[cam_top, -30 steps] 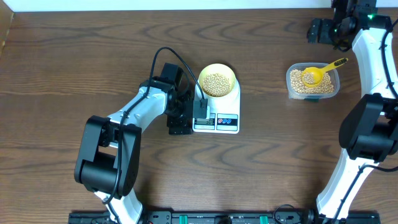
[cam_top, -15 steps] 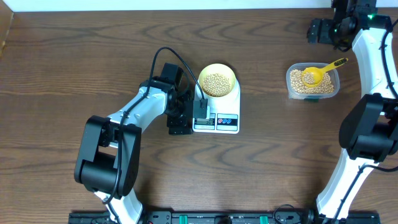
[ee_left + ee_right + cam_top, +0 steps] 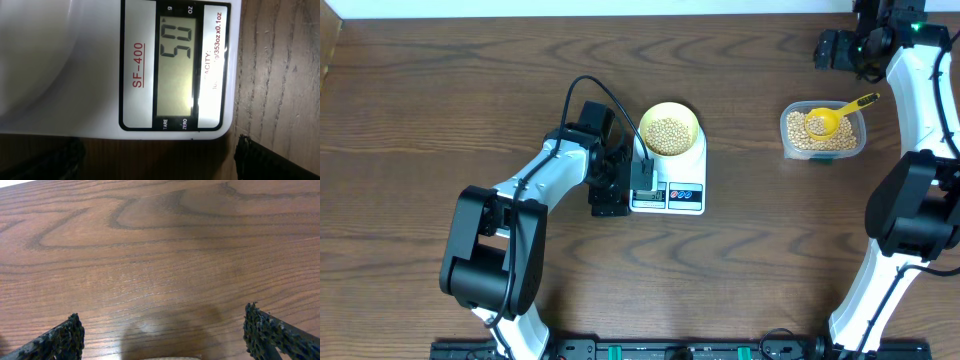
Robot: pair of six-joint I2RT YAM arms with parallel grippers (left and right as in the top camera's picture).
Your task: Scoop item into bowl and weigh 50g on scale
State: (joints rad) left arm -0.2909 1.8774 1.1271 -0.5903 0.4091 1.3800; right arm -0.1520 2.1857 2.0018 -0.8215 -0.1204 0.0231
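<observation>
The white scale [image 3: 685,196] stands at the table's middle with the pale yellow bowl [image 3: 669,112] on its far end, holding a layer of tan beans [image 3: 668,135]. My left gripper [image 3: 632,186] is open and empty, hovering at the scale's left front corner. In the left wrist view [image 3: 150,162] its fingers are wide apart beside the scale [image 3: 75,75], whose display [image 3: 177,65] reads 50. My right gripper [image 3: 830,48] is open and empty at the far right back; the right wrist view [image 3: 165,340] shows only bare wood under it.
A clear plastic tub [image 3: 786,135] of beans sits at the right, with a yellow long-handled scoop [image 3: 835,116] resting in it, handle pointing up-right. The table's far edge runs just behind the right gripper.
</observation>
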